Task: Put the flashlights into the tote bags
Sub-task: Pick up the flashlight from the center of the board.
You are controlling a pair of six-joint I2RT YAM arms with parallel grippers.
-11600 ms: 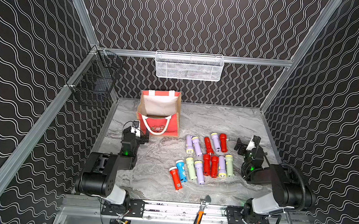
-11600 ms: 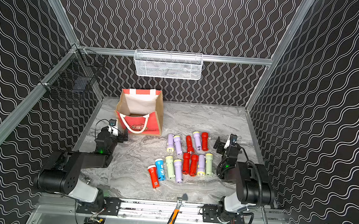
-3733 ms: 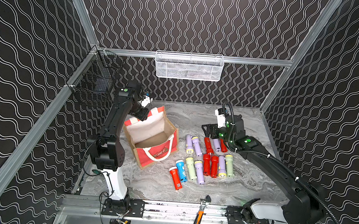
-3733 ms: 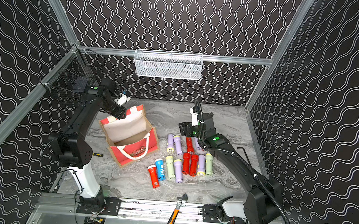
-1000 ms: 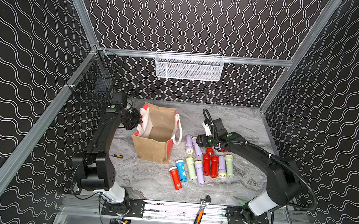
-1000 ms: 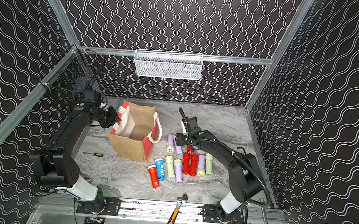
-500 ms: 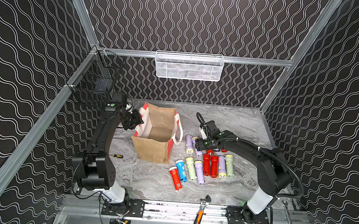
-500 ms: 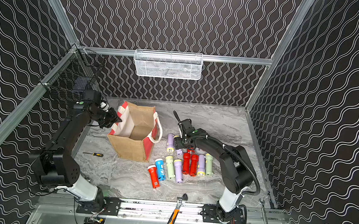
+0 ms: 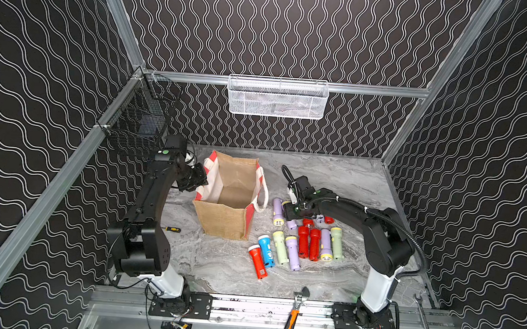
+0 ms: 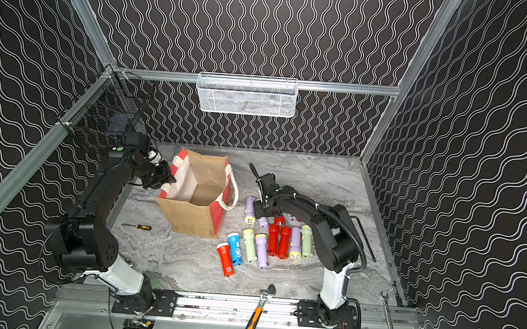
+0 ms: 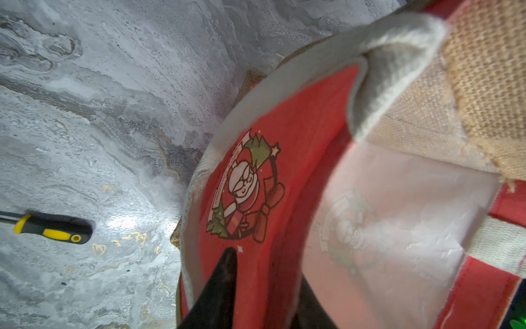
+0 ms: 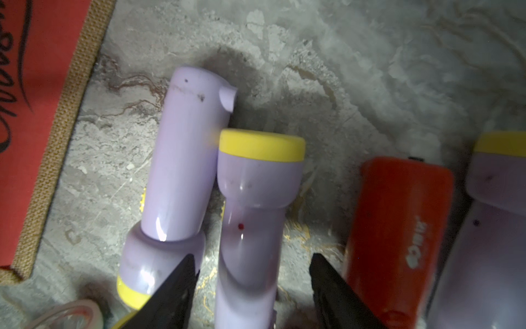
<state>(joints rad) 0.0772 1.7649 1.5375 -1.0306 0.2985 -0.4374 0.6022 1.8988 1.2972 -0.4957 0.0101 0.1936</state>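
Note:
The tote bag [image 9: 223, 219] [image 10: 188, 217] stands upright and open left of centre. My left gripper [image 9: 199, 180] [image 11: 267, 267] is open at its left rim, one finger outside on the red panel [image 11: 284, 128], the other inside against the white lining. Several flashlights [image 9: 303, 241] lie in rows to the bag's right, a red one [image 9: 257, 260] and a blue one [image 9: 265, 249] nearest the front. My right gripper [image 9: 293, 216] [image 12: 252, 256] is open, low over the back row, straddling a lilac flashlight [image 12: 256, 176] with gaps on both sides. Another lilac flashlight [image 12: 185, 156] and a red flashlight [image 12: 398, 228] flank it.
A small yellow-black screwdriver [image 9: 172, 229] [image 11: 51, 230] lies left of the bag. An orange-handled wrench [image 9: 293, 316] and a steel spanner [image 9: 424, 322] rest on the front rail. A white mesh basket [image 9: 276, 98] hangs on the back wall, a black wire basket [image 9: 138, 124] on the left wall.
My right gripper has come down over the lilac flashlight and its jaws have narrowed. My left gripper's jaws have narrowed on the bag's rim. The bag has turned and moved toward the front.

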